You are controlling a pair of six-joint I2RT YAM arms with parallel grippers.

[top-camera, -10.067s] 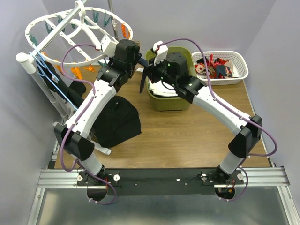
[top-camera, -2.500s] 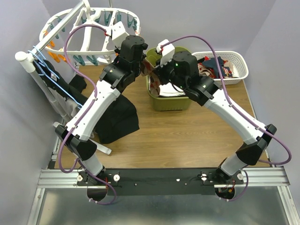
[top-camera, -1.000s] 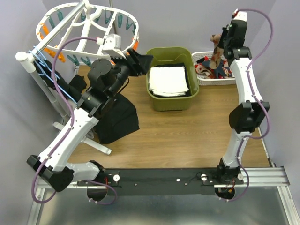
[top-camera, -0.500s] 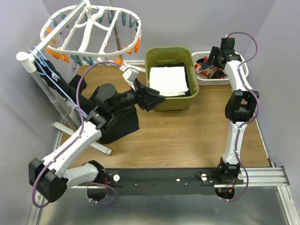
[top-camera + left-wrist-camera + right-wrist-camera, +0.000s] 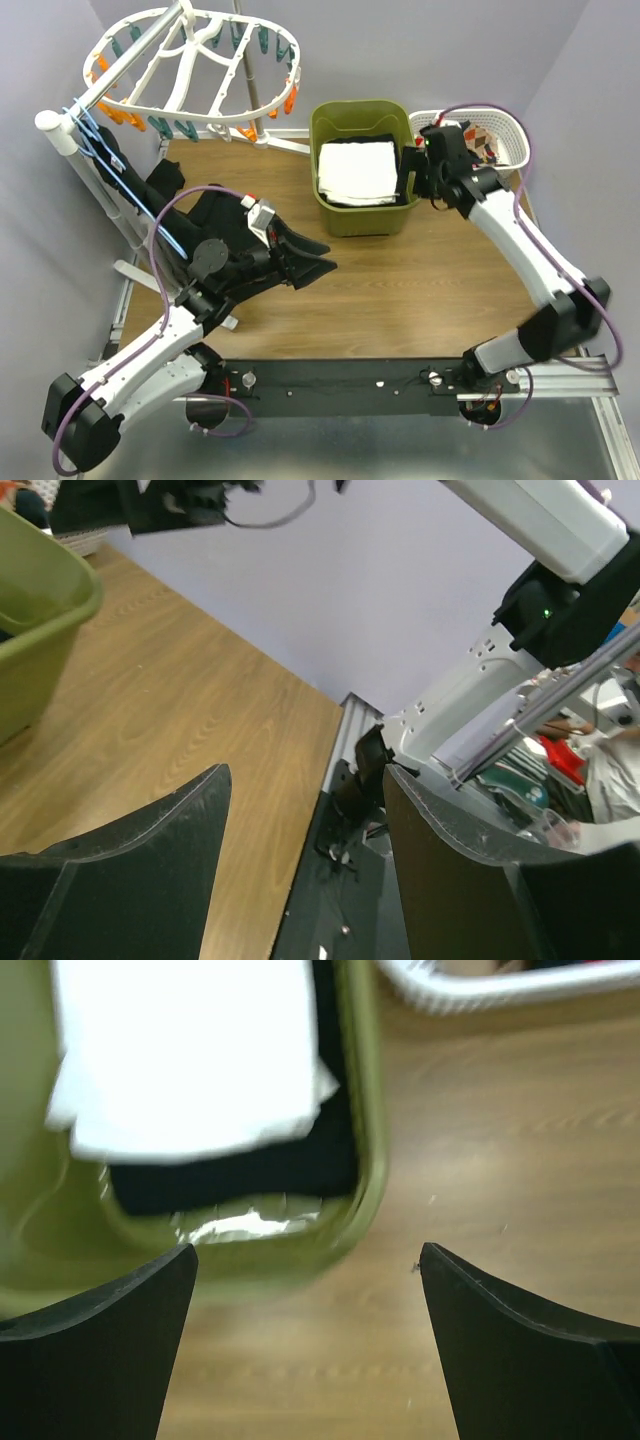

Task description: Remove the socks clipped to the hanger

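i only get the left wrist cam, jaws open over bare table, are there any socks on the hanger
observer: From the top camera I see none on the hanger, only its teal and orange clips dangling.
operator: so where are the socks
observer: Patterned socks show in the white mesh basket at the far right corner of the table, partly hidden by the right arm.
operator: and what is that arm doing
observer: The right gripper hangs over the right side of the green bin, jaws open with nothing between them.
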